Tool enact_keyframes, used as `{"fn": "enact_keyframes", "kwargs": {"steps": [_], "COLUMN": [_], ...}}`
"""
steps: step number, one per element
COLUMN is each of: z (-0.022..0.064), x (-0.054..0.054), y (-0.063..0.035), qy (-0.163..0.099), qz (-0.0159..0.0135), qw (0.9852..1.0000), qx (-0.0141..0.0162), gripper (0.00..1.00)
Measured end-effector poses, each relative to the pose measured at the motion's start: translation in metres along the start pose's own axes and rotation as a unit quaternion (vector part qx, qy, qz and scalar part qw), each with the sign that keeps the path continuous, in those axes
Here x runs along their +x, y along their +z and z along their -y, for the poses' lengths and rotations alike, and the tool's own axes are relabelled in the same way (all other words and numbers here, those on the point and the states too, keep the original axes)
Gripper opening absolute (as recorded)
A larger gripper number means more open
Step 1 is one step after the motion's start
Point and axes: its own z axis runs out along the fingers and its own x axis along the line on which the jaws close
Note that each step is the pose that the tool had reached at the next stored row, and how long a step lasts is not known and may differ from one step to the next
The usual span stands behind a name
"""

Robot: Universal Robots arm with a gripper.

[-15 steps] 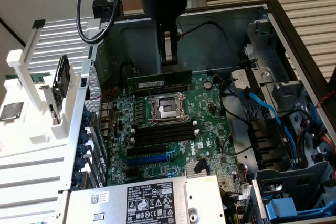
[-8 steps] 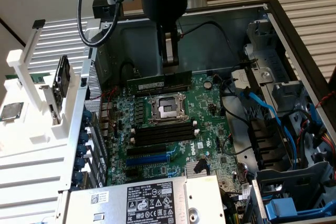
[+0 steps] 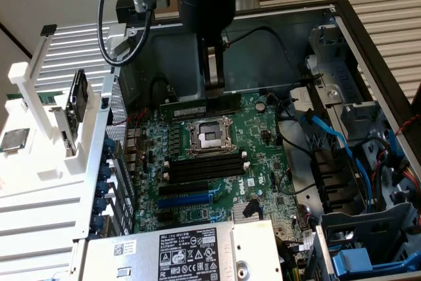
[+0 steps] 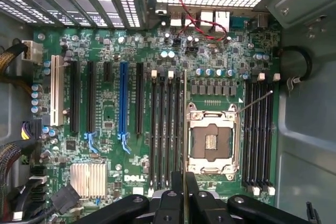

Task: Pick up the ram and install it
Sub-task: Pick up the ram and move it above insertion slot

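The arm's fingers (image 3: 212,74) are clamped on the ram (image 3: 197,106), holding the green stick level over the motherboard (image 3: 260,156). It sits just above the processor socket (image 3: 209,135), upper centre of the exterior view.

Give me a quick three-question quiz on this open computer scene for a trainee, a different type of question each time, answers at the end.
1. True or false: the gripper is shut on the memory stick, holding it over the green board.
2. Where does the small square silver chip lie? A: in the socket on the board. B: on the white stand outside the case, at the exterior view's left. C: between the gripper's fingers.
3. Fill in: among the long black slots on the board, one long slot stands out in the colour ____.

Key: 1 true; 2 B; 3 blue.
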Motion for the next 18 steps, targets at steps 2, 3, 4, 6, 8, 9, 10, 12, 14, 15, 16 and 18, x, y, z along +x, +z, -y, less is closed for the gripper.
{"fn": "enact_keyframes", "kwargs": {"steps": [2,3,4,6,8,9,10,12,14,15,16,18], "z": [0.0002,0.0004,0.0006,0.0017,0.0038,0.0047,0.0053,0.0056,0.0057,0.0058,0.0059,0.0059], "x": [0.002,0.002,0.003,0.003,0.004,0.005,0.006,0.009,0.011,0.011,0.012,0.012], "y": [0.0005,0.0013,0.0027,0.0055,0.0079,0.0091,0.0104,0.0133,0.0164,0.0181,0.0199,0.0236], "qy": [0.000,0.000,0.000,0.000,0.000,0.000,0.000,0.000,0.000,0.000,0.000,0.000], "qz": [0.0000,0.0001,0.0001,0.0000,0.0001,0.0003,0.0007,0.0017,0.0032,0.0035,0.0037,0.0042], "qw": [1.0000,1.0000,1.0000,1.0000,1.0000,1.0000,1.0000,1.0000,1.0000,1.0000,1.0000,1.0000], "qx": [0.0000,0.0001,0.0002,0.0003,0.0002,0.0003,0.0003,0.0003,0.0006,0.0007,0.0006,0.0007], "gripper": [0.14,0.14,0.14,0.14,0.14,0.14,0.14,0.14,0.14,0.14,0.14,0.14]}}
